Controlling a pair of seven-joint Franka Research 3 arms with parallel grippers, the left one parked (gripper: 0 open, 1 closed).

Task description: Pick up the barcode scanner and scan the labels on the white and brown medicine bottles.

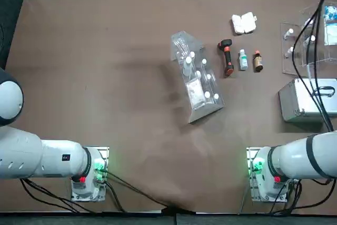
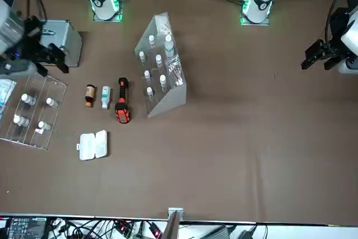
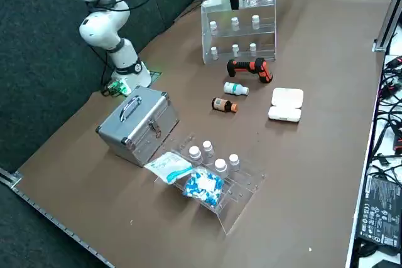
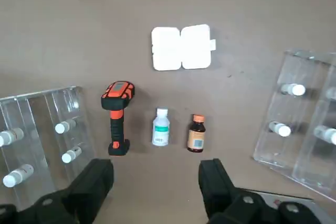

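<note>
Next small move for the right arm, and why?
Probably shift the right pincer over the small black-and-orange pistol-shaped scanner and line its fingers up across the handle. The pincer is open and holds nothing, the scanner lies on the brown table just left of the white bottle with the green band, and neither that nor the amber-brown orange-capped bottle can be scanned without it.

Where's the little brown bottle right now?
In the top view, the brown bottle lies on the table's right side, just right of the white bottle and above the silver case.
</note>
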